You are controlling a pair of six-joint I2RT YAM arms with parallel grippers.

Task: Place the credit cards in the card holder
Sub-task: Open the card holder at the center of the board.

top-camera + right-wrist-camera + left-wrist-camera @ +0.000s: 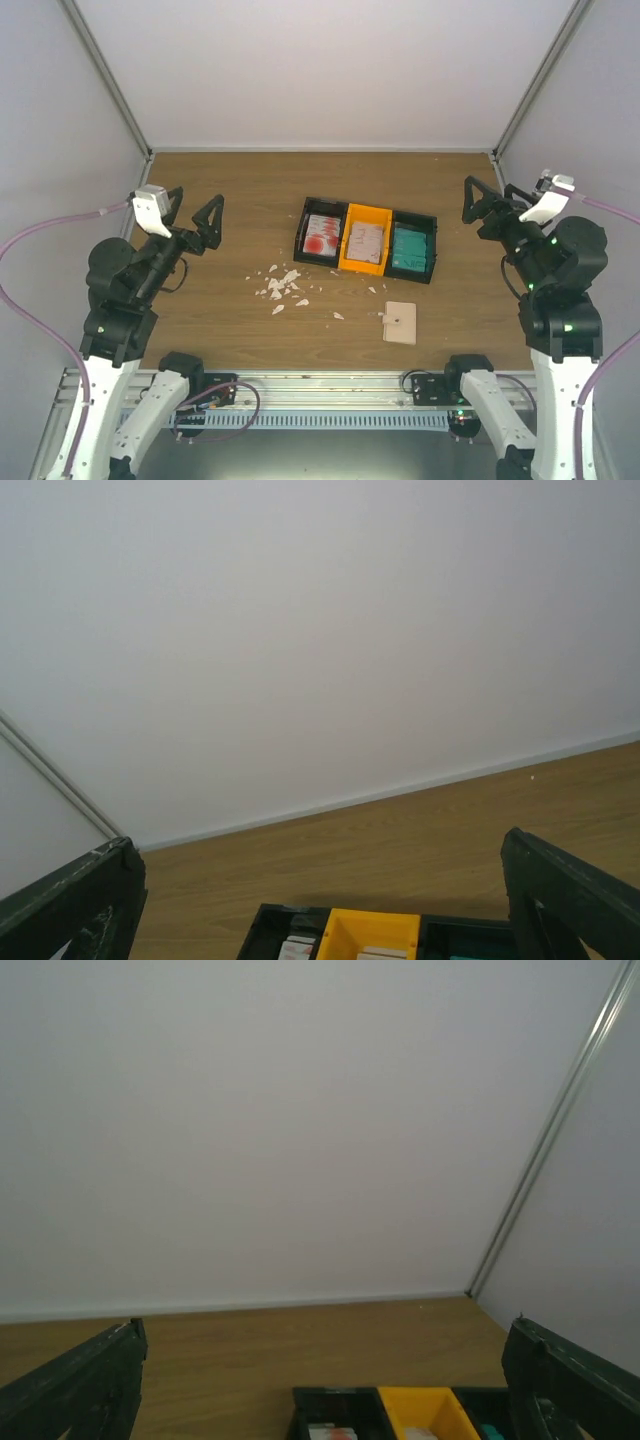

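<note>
Bins [368,208] hold the credit cards [322,238] — card holder [400,323] lies apart

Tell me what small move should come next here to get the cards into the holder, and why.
Probably lower the right gripper toward the card holder to open it. The holder looks shut and lies on the table on that arm's side. That gripper is open and empty, and the credit cards lie in the bins, so none can go in until the holder is opened.
</note>
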